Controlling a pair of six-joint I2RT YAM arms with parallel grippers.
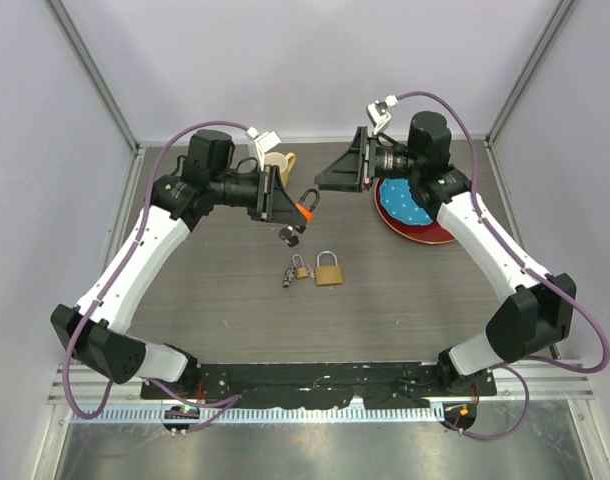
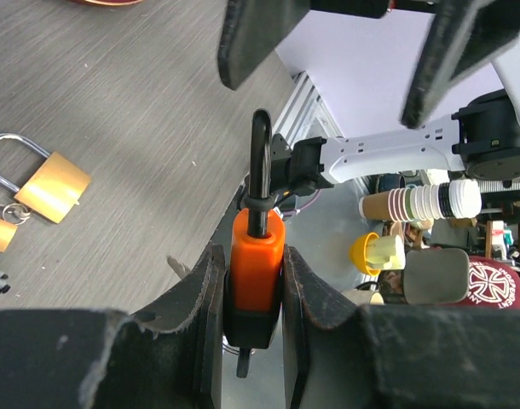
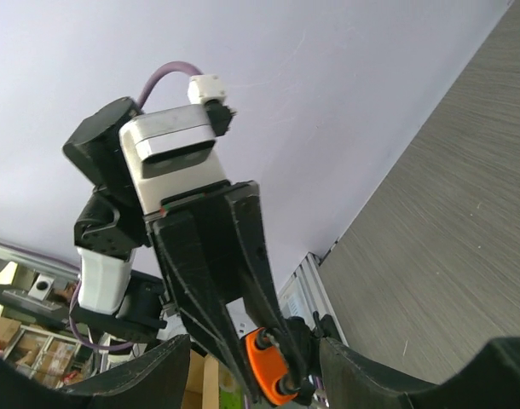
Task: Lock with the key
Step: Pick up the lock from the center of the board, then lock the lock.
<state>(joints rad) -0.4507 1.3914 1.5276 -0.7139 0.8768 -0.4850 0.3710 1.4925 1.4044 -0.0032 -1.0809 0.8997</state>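
My left gripper (image 1: 297,205) is shut on an orange padlock (image 1: 304,209) with a black shackle and holds it above the table. In the left wrist view the padlock (image 2: 257,256) sits upright between my fingers, and a dark key (image 2: 241,362) sticks out below its body. A black key bunch (image 1: 288,236) hangs under it. My right gripper (image 1: 325,178) is open and empty, facing the padlock from the right with a small gap. Its two fingers (image 2: 260,38) show wide apart beyond the shackle. In the right wrist view the padlock (image 3: 273,368) lies between my open jaws' line.
A large brass padlock (image 1: 328,270) and a small brass padlock (image 1: 299,268) with keys lie on the grey table (image 1: 415,300) in the middle. A blue dotted disc on a red plate (image 1: 413,212) is at the back right. A beige cup (image 1: 278,163) stands behind the left gripper.
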